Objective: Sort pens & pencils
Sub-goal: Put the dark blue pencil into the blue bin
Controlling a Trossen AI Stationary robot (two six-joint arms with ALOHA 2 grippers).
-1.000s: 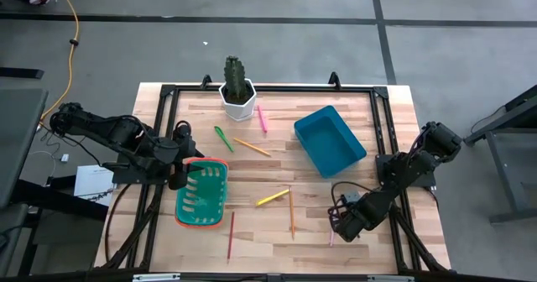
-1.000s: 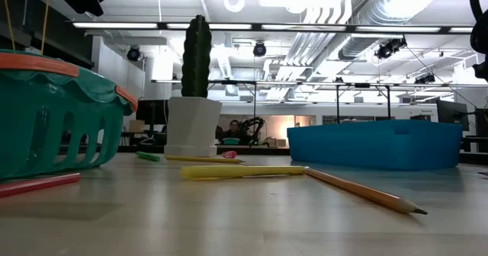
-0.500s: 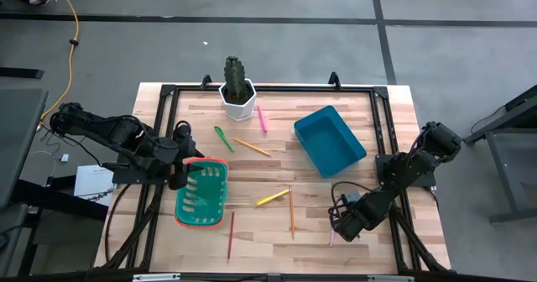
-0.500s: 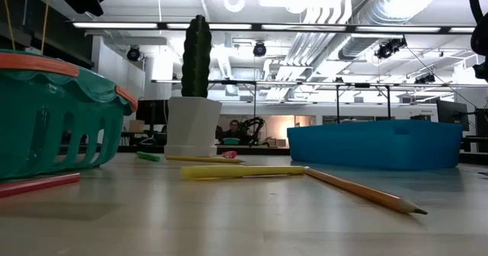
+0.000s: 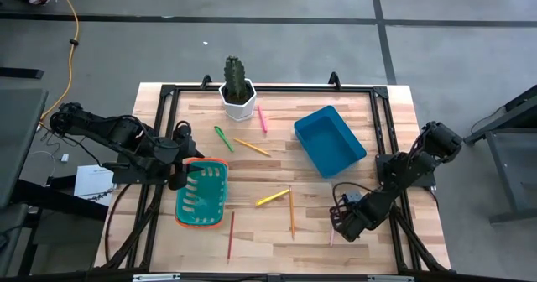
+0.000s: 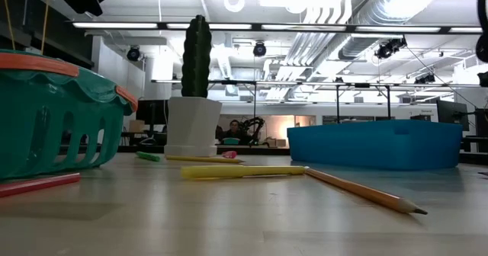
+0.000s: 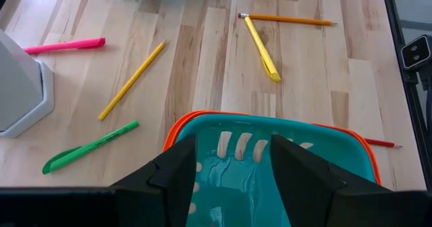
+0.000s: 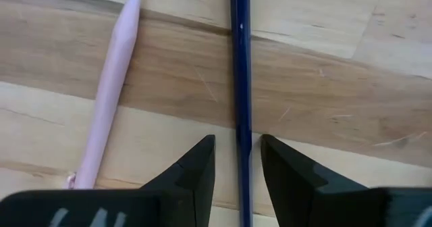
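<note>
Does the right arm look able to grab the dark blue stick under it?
Probably yes: the right end effector is open, straddling the dark blue stick, with nothing covering it.

I see the wooden table point(image 5: 369, 240). On it lie a cactus pot point(image 5: 237, 101) at twelve o'clock, a blue bin point(image 5: 329, 139) at two, a teal basket point(image 5: 202, 194) at eight, and pens point(image 5: 223, 138) and pencils point(image 5: 291, 212) scattered around the centre.

Bright, even light from ceiling strip lights point(image 6: 229, 25). Shadows on the table point(image 5: 277, 232) are faint. The nearby basket point(image 6: 53, 111) looks slightly soft.
</note>
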